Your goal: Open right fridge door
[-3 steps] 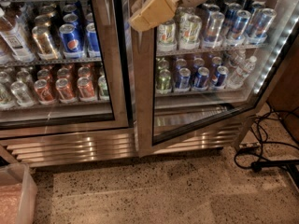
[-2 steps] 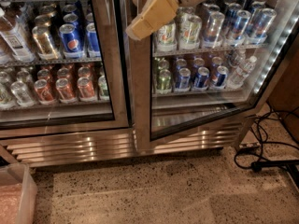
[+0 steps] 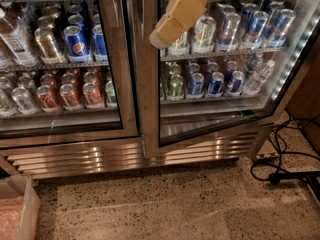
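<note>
The right fridge door (image 3: 216, 130) is a glass pane in a brushed steel frame. It stands slightly ajar, its bottom edge angled out from the cabinet at the left side. A white LED strip (image 3: 296, 48) glows along its right side. My gripper (image 3: 164, 35), with tan fingers, reaches down from the top of the view. It sits in front of the door's upper left edge, by the steel post between the two doors. Cans and bottles fill the shelves behind the glass.
The left glass door (image 3: 118, 59) is closed over Pepsi and red-orange cans. Black cables (image 3: 287, 159) and a power strip (image 3: 266, 156) lie on the speckled floor at the right. A clear plastic bin (image 3: 20, 209) stands at the bottom left.
My gripper has shifted a little to the right near the door's left edge. The door remains ajar at a slightly smaller angle.
</note>
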Tool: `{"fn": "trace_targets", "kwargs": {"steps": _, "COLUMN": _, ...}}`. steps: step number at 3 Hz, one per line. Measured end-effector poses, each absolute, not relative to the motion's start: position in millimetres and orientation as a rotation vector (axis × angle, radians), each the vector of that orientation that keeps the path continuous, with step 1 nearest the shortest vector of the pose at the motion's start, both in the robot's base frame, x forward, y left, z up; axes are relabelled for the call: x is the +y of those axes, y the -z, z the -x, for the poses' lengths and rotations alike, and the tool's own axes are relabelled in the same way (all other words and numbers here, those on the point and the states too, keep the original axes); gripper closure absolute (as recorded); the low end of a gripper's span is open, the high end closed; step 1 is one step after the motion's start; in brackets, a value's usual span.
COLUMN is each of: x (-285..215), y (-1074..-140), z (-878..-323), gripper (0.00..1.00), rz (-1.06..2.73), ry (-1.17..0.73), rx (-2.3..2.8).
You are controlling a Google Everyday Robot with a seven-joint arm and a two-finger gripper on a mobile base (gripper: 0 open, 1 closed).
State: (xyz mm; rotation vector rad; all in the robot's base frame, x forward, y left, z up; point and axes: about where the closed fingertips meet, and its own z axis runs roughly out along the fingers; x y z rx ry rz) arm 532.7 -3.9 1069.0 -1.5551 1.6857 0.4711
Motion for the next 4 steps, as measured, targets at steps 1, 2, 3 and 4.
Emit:
{"fn": "trace_targets", "kwargs": {"steps": 1, "x": -24, "y": -1099, "z": -493, "gripper": 0.00, "rz": 1.588, "ry": -0.306, "rx": 1.828}}
{"fn": "trace_targets", "kwargs": {"steps": 2, "x": -26, "y": -1144, "z": -456, "gripper": 0.00, "rz": 1.586, "ry": -0.146, "rx": 1.924}}
{"fn": "trace_targets", "kwargs": {"steps": 3, "x": 4, "y": -1205, "z": -439, "gripper": 0.00, "rz": 1.545, "ry": -0.038, "rx": 1.852}}
{"fn": "trace_targets", "kwargs": {"steps": 4, "x": 41, "y": -1244, "z": -424, "gripper": 0.00, "rz": 1.550, "ry": -0.031, "rx": 1.724}}
